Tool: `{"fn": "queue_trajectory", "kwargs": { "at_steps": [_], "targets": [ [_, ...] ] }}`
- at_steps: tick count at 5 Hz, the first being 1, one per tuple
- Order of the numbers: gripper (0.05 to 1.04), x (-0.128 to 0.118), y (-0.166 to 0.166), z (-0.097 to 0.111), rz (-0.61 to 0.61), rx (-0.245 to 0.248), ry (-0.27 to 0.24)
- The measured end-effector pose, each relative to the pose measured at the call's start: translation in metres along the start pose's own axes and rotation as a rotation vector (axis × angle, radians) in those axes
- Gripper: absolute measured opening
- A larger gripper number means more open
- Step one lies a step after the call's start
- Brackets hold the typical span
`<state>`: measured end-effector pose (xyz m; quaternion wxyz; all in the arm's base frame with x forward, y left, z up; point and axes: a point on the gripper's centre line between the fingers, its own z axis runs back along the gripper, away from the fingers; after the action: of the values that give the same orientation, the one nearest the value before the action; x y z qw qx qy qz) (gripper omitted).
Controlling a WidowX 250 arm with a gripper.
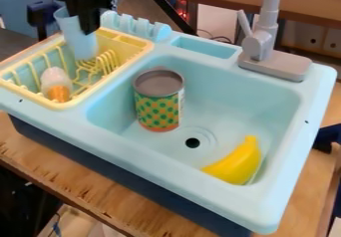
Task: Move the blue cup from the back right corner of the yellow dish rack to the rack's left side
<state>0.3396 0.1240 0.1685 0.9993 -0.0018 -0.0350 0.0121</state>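
Note:
At the upper left, the black gripper [85, 13] hangs over the back of the yellow drying rack [143, 44]. It overlaps the rim and right side of a light blue cup [79, 43], which leans slightly, its base low in the rack. A white and orange object [56, 85] lies at the rack's front left. In the basin of the light blue toy sink [220, 66], a can [158, 101] with a green-dotted label stands upright near the left wall. A yellow banana [237, 162] rests at the basin's front right, beyond the drain hole from the can.
A grey faucet [258, 44] rises from the sink's back right rim. Light blue upright slots [136, 27] stand behind the rack, with a shallow recess [205, 47] to their right. The sink sits on a wooden table [73, 181].

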Motion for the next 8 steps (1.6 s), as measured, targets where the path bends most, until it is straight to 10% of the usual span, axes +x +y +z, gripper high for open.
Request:
{"fn": "queue_trajectory", "kwargs": {
  "at_steps": [3,6,8],
  "targets": [
    [0.116,0.008,0.004,-0.013,0.017,0.0,0.008],
    [0.888,0.011,0.002,-0.012,0.075,-0.065,-0.02],
    [1.008,0.005,-0.004,0.017,0.086,-0.062,-0.088]
  ]
}}
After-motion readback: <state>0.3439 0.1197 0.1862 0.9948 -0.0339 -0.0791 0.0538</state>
